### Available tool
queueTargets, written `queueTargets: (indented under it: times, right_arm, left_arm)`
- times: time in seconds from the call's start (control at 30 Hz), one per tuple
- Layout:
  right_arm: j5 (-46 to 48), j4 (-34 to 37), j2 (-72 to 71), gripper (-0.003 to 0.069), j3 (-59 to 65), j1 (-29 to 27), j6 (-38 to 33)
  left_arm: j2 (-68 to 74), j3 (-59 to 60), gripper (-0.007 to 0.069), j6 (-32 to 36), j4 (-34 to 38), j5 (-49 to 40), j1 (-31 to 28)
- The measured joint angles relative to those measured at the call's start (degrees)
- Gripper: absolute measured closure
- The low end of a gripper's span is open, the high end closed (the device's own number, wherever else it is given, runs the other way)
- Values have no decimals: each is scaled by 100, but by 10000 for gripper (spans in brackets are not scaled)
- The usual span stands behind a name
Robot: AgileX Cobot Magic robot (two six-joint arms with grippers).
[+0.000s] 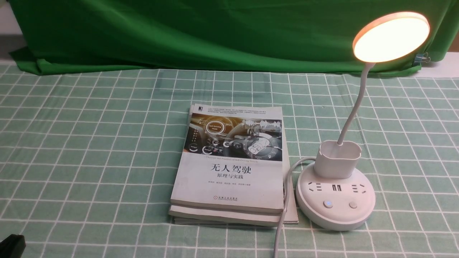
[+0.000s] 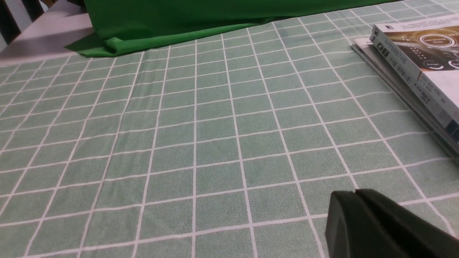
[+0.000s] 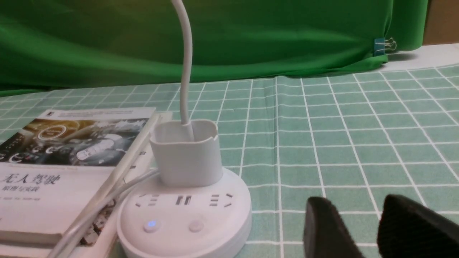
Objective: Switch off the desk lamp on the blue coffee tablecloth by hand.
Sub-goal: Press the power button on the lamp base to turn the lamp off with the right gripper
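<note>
The desk lamp stands at the right of the blue coffee tablecloth (image 1: 89, 143). Its disc head (image 1: 391, 36) glows warm. Its round base (image 1: 335, 208) has a blue-lit button (image 1: 327, 204) and a plain button (image 1: 353, 205). My right gripper (image 3: 355, 209) is open and empty, low over the cloth (image 3: 340, 143), apart from the base (image 3: 186, 222) and beside it; both buttons (image 3: 151, 225) face the camera. My left gripper (image 2: 355, 193) is shut and empty over the bare cloth (image 2: 215, 143). Only a black tip of the left arm (image 1: 10, 247) shows in the front view; the right arm is out of that view.
A stack of books (image 1: 229, 168) lies just left of the lamp base, also in the left wrist view (image 2: 412, 61) and the right wrist view (image 3: 64, 172). The lamp's white cord (image 1: 283, 215) runs over the books' corner to the front edge. A dark green backdrop (image 1: 215, 32) hangs behind.
</note>
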State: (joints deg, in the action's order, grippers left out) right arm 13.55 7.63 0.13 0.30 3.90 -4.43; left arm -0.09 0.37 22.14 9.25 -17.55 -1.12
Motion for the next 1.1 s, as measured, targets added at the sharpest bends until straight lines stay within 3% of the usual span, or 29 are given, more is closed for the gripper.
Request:
queueTargets:
  times: [0.17, 0.37, 0.53, 0.7, 0.97, 1.1]
  right_arm:
    - [-629, 45, 0, 418, 0, 0, 443]
    - [-1633, 79, 0, 418, 0, 0, 1996]
    - [-1960, 90, 0, 452, 0, 0, 2363]
    - [-632, 104, 717, 602, -909, 130, 1899]
    - [2978, 102, 4196, 618, -3727, 521, 270]
    - [3635, 97, 5514, 619, -4272, 526, -37]
  left_arm:
    - [0, 0, 624, 0, 0, 0, 0]
    - [0, 0, 624, 0, 0, 0, 0]
    - [0, 0, 624, 0, 0, 0, 0]
    - [0, 0, 624, 0, 0, 0, 0]
    - [0, 0, 624, 0, 0, 0, 0]
    - [0, 0, 624, 0, 0, 0, 0]
